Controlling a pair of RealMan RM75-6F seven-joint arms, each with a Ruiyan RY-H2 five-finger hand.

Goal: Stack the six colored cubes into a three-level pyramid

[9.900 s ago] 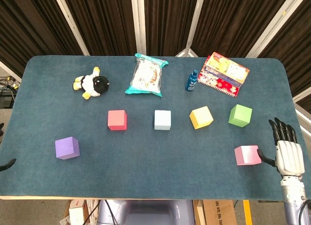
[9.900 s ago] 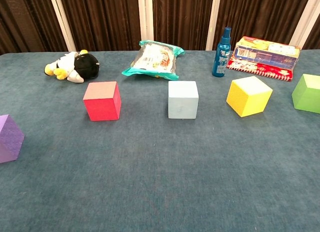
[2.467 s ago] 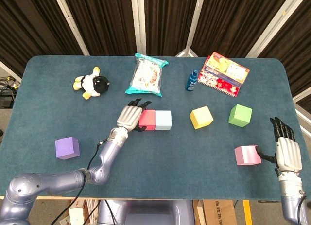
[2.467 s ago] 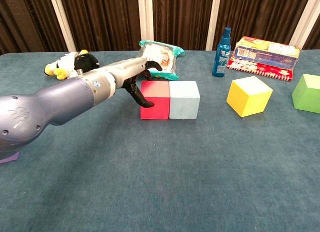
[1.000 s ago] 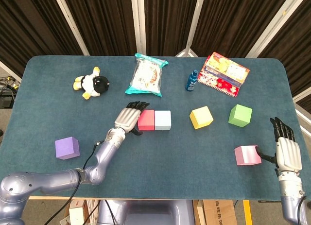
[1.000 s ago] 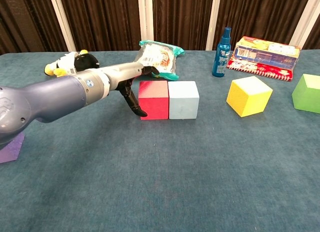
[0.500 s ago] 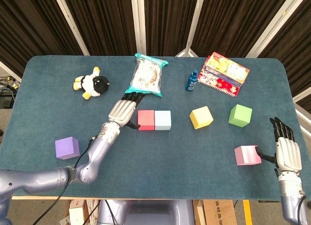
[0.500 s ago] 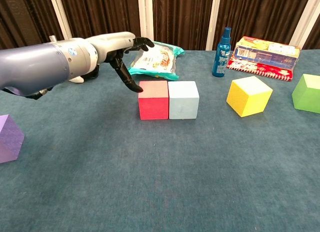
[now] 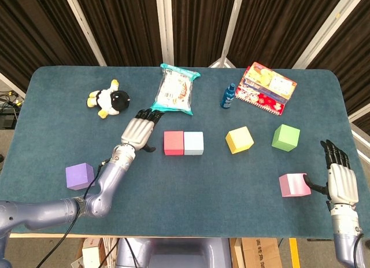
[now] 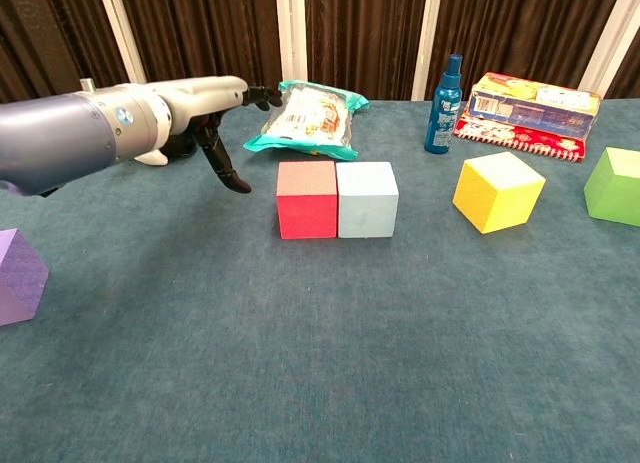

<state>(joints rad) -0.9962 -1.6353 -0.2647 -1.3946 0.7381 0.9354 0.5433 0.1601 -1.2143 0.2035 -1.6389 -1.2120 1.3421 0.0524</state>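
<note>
Since half a second ago the left hand [image 9: 137,131] has drawn back leftward from the red cube [image 9: 173,143] and now sits clear of it, fingers spread, holding nothing. Red cube and light-blue cube [image 9: 193,143] sit side by side, faces touching, mid-tabletop [image 9: 191,187], unchanged from a second ago. Yellow cube [image 9: 239,139] lies to their right, apart from them; green cube [image 9: 285,137] further right again. Purple cube [image 9: 80,176] alone near the front-left. Pink cube [image 9: 294,184] near the front-right, with the right hand [image 9: 339,174] just beside its right face, fingers extended, thumb at or near the cube; contact cannot be confirmed, nothing gripped. Along the back: plush toy [image 9: 109,98], snack bag [image 9: 174,90], blue bottle [image 9: 229,96] upright, and box [image 9: 266,87] beside the bottle. No cube is stacked on another.
</note>
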